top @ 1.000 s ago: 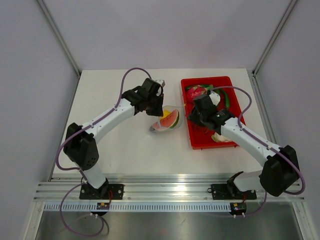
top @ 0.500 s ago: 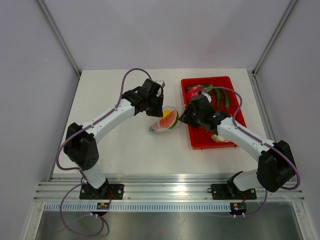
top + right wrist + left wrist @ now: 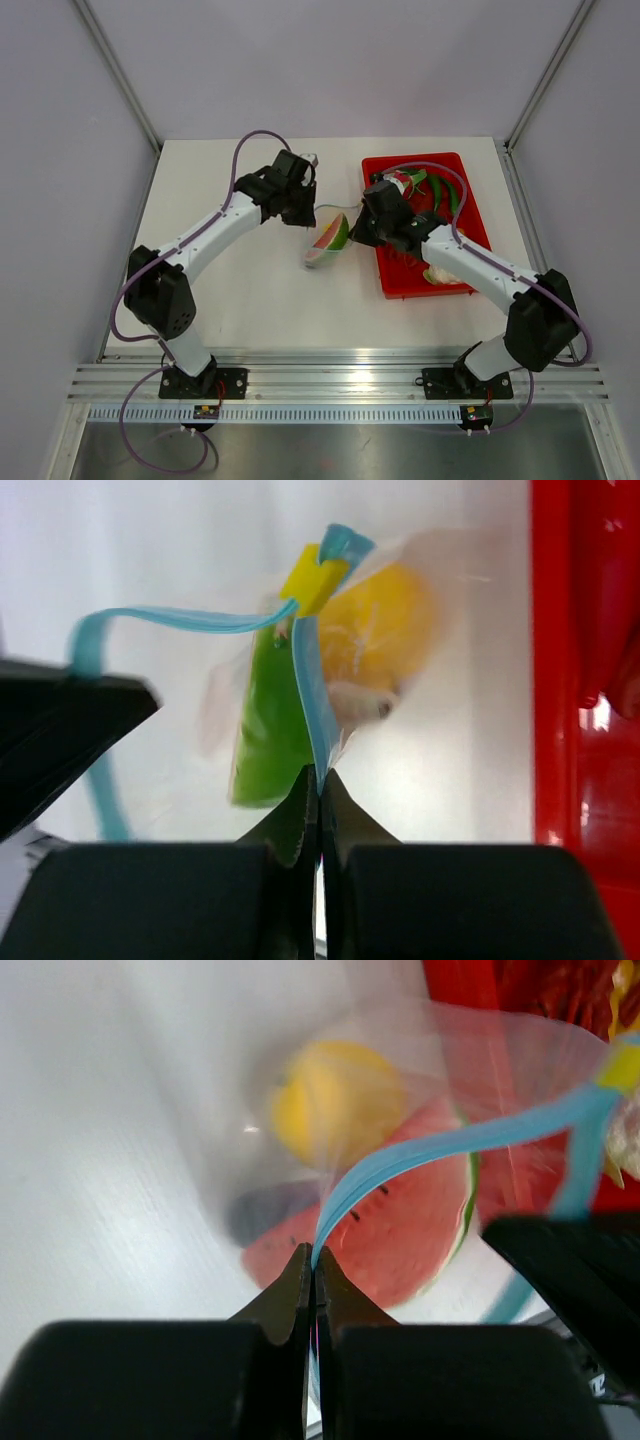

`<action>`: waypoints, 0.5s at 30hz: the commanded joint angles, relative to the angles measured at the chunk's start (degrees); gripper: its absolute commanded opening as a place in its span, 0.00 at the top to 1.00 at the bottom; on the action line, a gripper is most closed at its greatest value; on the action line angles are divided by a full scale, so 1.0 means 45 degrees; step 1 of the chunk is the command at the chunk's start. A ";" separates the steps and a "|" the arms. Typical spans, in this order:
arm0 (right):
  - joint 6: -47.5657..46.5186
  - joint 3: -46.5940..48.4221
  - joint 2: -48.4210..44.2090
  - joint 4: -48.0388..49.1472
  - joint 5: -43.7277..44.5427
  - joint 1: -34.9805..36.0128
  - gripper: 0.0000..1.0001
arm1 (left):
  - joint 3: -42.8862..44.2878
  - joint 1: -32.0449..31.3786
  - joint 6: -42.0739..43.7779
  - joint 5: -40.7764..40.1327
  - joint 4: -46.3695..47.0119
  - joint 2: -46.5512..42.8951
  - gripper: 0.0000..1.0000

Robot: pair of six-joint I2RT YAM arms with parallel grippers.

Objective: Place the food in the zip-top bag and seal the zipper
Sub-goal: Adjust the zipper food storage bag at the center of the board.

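The clear zip-top bag (image 3: 325, 245) hangs between my two grippers, just left of the red tray. Inside it show the watermelon wedge (image 3: 400, 1250), the yellow fruit (image 3: 335, 1100) and a small greyish item (image 3: 270, 1210). My left gripper (image 3: 315, 1260) is shut on the light-blue zipper (image 3: 440, 1145) at the bag's left end. My right gripper (image 3: 318, 780) is shut on the zipper strip (image 3: 318, 710) at the other end; the wedge's green rind (image 3: 265, 730) and the yellow fruit (image 3: 385, 630) show beyond it. A yellow slider tab (image 3: 315, 578) sits on the strip.
The red tray (image 3: 385, 275) stands right of the bag with several toy vegetables, among them green pods (image 3: 445, 195) and a pale piece (image 3: 438, 275). The right arm reaches across the tray's left edge. White enclosure walls stand at the back and sides.
My right gripper has moved left from over the tray to the bag and shut on the zipper. The bag has been drawn narrower and more upright. My left gripper shifted slightly left.
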 commanded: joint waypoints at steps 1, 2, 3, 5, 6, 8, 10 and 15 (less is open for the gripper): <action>0.0096 0.1692 -0.1131 -0.0493 0.0555 0.0529 1.00 | 0.1607 0.0616 0.0748 -0.0420 -0.0312 -0.0601 1.00; 0.0658 0.1791 -0.1151 -0.0668 0.0555 0.0587 1.00 | 0.1806 0.0616 0.1097 -0.0519 -0.0431 -0.0582 1.00; 0.0954 0.1792 -0.1113 -0.0670 0.0536 0.0685 1.00 | 0.1982 0.0616 0.1256 -0.0616 -0.0529 -0.0543 1.00; 0.1794 0.1520 -0.0938 -0.0535 0.0613 0.0880 1.00 | 0.1984 0.0616 0.1666 -0.0929 -0.0472 -0.0445 1.00; 0.2028 0.1403 -0.0492 -0.0514 0.0749 0.0919 1.00 | 0.1964 0.0616 0.1803 -0.0930 -0.0394 -0.0368 1.00; 0.2575 0.1245 0.0057 -0.0475 0.0907 0.0900 1.00 | 0.1944 0.0616 0.2058 -0.0910 -0.0158 -0.0036 1.00; 0.2733 0.1284 0.0760 -0.0300 0.0733 0.0901 1.00 | 0.2100 0.0616 0.2116 -0.0872 -0.0294 0.0315 1.00; 0.3416 0.1284 0.1270 0.0345 0.0692 0.0900 1.00 | 0.2004 0.0616 0.2155 -0.0383 -0.0295 0.0181 0.89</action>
